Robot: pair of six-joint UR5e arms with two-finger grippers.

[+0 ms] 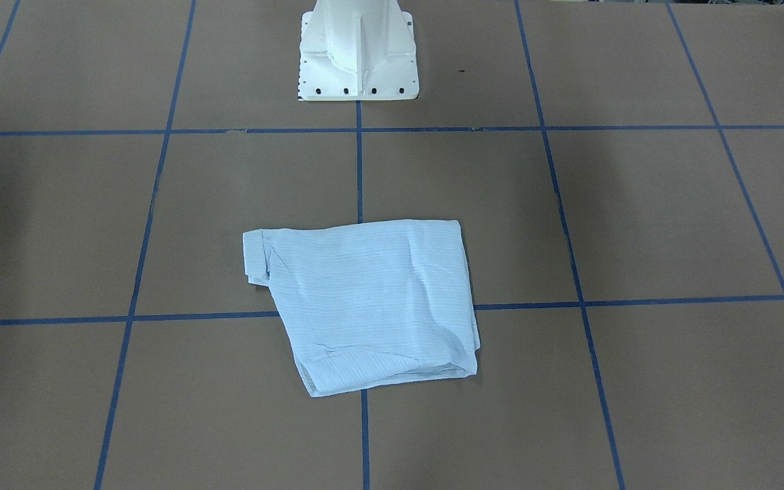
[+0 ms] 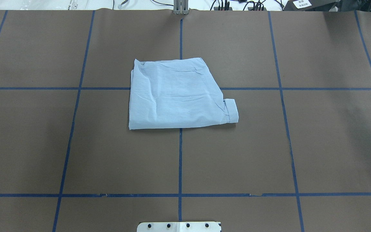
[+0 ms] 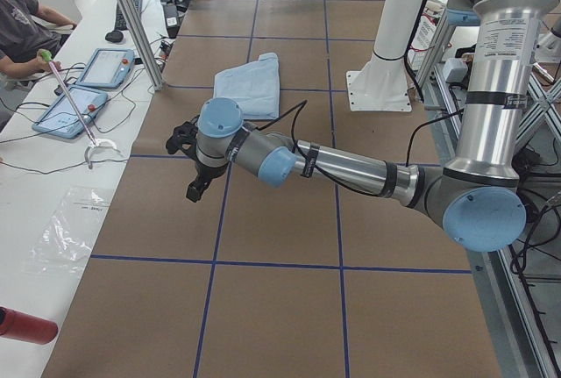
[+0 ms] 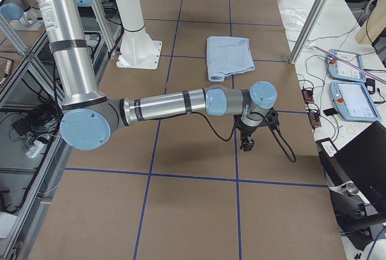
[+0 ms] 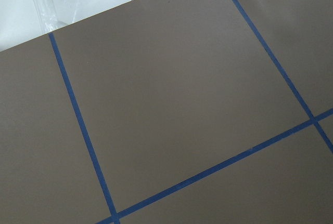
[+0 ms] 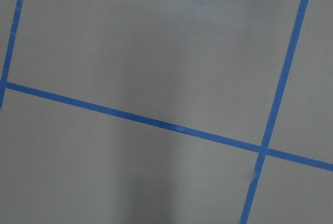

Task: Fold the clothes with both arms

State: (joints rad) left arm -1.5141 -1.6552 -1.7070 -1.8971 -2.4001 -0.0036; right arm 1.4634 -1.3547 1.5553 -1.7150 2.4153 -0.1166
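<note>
one shirt (image 2: pixel 175 95), folded to a rough square, lies flat in the middle of the table (image 2: pixel 76 145) on a blue tape (image 2: pixel 180 154) crossing. two arms, left arm (image 3: pixel 351 167) and right arm (image 4: pixel 163 106), stretch out level over opposite table ends, well apart from it. left gripper (image 3: pixel 191 192) and right gripper (image 4: pixel 247 145) point down, their fingers are wide apart.

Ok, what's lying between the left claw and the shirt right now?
Nothing in the way: the left side view shows only bare brown table cover with blue tape lines between the left claw and the folded shirt.
</note>
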